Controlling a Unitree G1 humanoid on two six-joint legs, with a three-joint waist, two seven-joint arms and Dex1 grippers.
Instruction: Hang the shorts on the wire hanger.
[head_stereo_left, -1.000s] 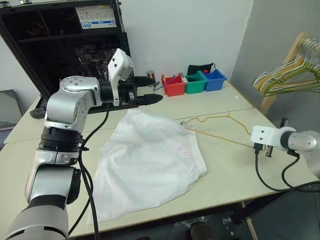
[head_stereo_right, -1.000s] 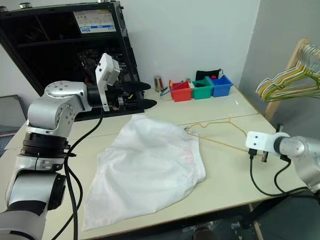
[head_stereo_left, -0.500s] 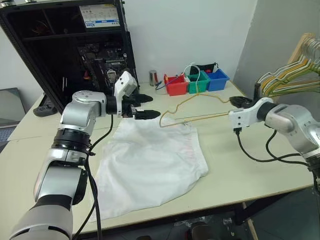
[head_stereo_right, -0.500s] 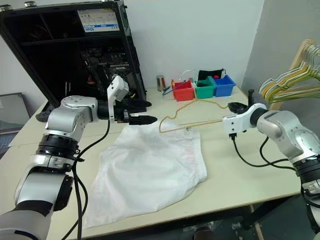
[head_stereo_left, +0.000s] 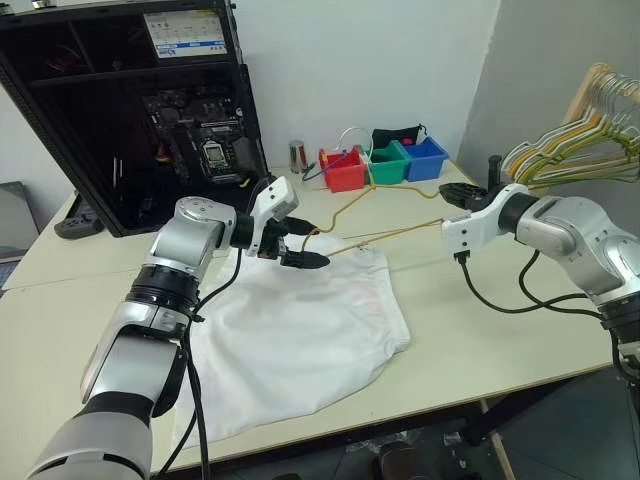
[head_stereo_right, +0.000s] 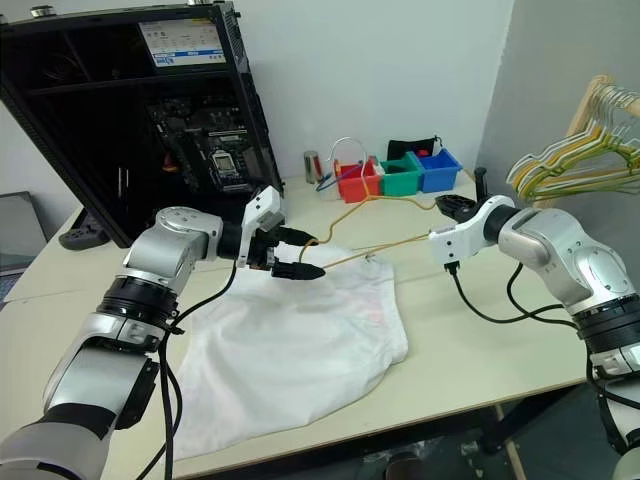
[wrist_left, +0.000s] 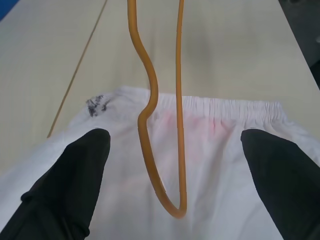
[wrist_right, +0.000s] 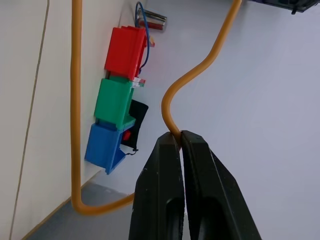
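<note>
Beige table (head_stereo_left: 470, 330) carried the shorts (head_stereo_left: 300, 340) flat near its front edge. Right gripper (wrist_right: 180, 140) pinched the hanger (head_stereo_left: 385, 236) aloft, its end over the waistband between the spread left gripper (wrist_left: 175, 145). Threading had begun; next, left grasps the hanger

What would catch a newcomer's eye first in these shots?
Probably the wire hanger, lifted off the table and pinched in the shut right gripper, its far end reaching over to the open left gripper. Below it, the shorts lie spread flat on the table, waistband toward the hanger. Red, green and blue bins stand behind.
</note>
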